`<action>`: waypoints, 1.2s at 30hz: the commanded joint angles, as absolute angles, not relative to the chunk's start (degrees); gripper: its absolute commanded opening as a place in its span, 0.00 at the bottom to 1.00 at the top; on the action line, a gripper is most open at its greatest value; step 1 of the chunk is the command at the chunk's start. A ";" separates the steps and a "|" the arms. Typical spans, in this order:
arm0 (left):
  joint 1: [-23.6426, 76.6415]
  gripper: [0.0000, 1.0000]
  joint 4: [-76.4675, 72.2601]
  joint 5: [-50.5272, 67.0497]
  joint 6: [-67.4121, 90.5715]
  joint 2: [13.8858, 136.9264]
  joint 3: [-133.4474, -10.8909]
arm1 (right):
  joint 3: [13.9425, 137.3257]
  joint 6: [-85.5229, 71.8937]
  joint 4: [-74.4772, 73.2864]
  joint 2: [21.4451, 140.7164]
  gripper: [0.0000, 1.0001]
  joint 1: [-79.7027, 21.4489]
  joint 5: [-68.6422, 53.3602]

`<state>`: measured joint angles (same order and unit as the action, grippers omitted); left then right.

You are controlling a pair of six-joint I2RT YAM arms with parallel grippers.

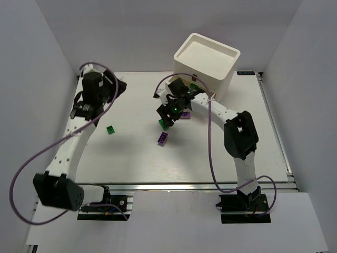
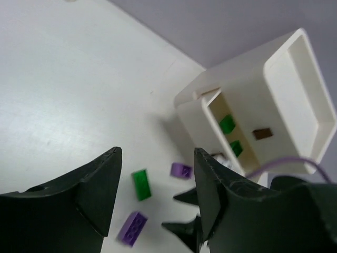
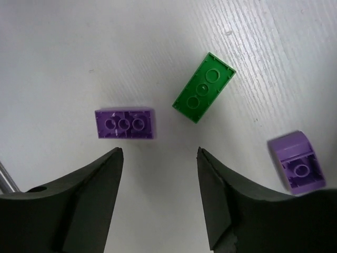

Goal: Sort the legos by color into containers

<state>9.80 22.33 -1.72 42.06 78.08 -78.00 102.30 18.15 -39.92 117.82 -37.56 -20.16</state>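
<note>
A white bin (image 1: 206, 60) stands at the back of the table. In the left wrist view it (image 2: 295, 95) sits against a second white bin (image 2: 210, 113), and two green bricks (image 2: 227, 124) show through that bin's opening. My right gripper (image 1: 169, 117) hangs open and empty over loose bricks. Ahead of it (image 3: 159, 153) lie a purple brick (image 3: 125, 124), a green brick (image 3: 204, 94) and another purple brick (image 3: 297, 167), all studs-down. My left gripper (image 1: 117, 87) is open and empty at the back left (image 2: 156, 153).
A lone green brick (image 1: 110, 129) lies left of centre. Another green brick (image 1: 194, 87) lies under the right gripper. A purple brick (image 1: 162, 138) lies in front of the right gripper. A dark brown mark (image 2: 261, 133) shows on the bin's side. White walls enclose the table.
</note>
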 commanded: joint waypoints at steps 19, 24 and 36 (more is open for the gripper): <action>10.55 0.72 44.91 -15.91 39.29 57.39 -58.45 | 113.65 2.90 -30.14 136.40 0.67 -42.98 -1.14; 10.55 0.72 44.91 -16.08 39.46 57.04 -56.87 | 111.71 3.60 -29.80 136.76 0.44 -42.81 -2.19; 10.55 0.72 43.24 -15.73 39.90 57.39 -54.06 | 109.96 7.82 -24.62 126.86 0.00 -41.31 -6.23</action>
